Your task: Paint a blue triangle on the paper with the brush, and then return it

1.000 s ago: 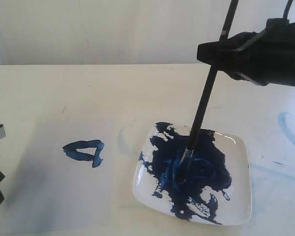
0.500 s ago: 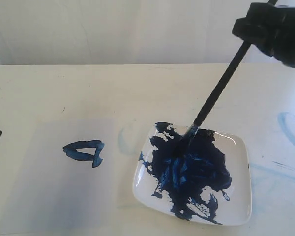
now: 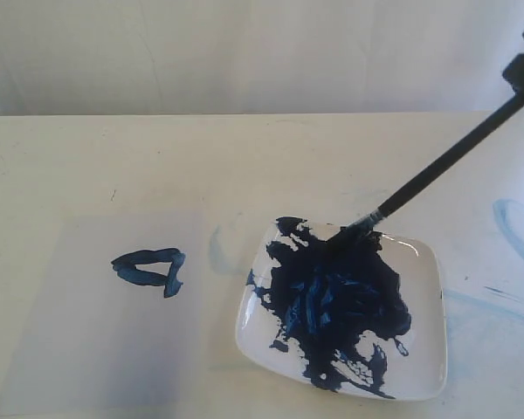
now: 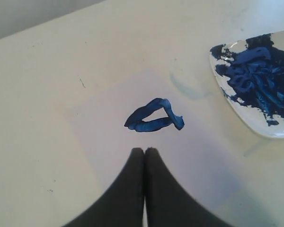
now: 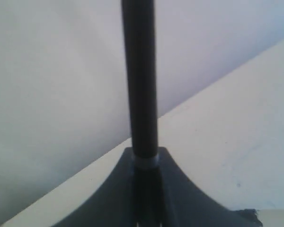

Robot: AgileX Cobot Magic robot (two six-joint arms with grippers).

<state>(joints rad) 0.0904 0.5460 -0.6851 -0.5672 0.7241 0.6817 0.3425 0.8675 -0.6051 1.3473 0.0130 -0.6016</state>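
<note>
The long black-handled paintbrush (image 3: 437, 170) leans up and right toward the right gripper (image 5: 144, 189), which is clamped on its handle; bristles rest on the far edge of the glossy white square plate (image 3: 424, 262). The dark-blue triangle outline (image 3: 150, 269) sits left on the pale grey sheet of paper (image 3: 96, 349). The left gripper (image 4: 145, 152) is pinched together, holding nothing.

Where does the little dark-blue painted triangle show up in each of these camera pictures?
Exterior view: the dark-blue painted triangle sits left of centre on the pale paper sheet.
Left wrist view: centre, just beyond the shut left pincer.
Right wrist view: not in it.
Shared landmark: the paint-smeared white plate.
</note>
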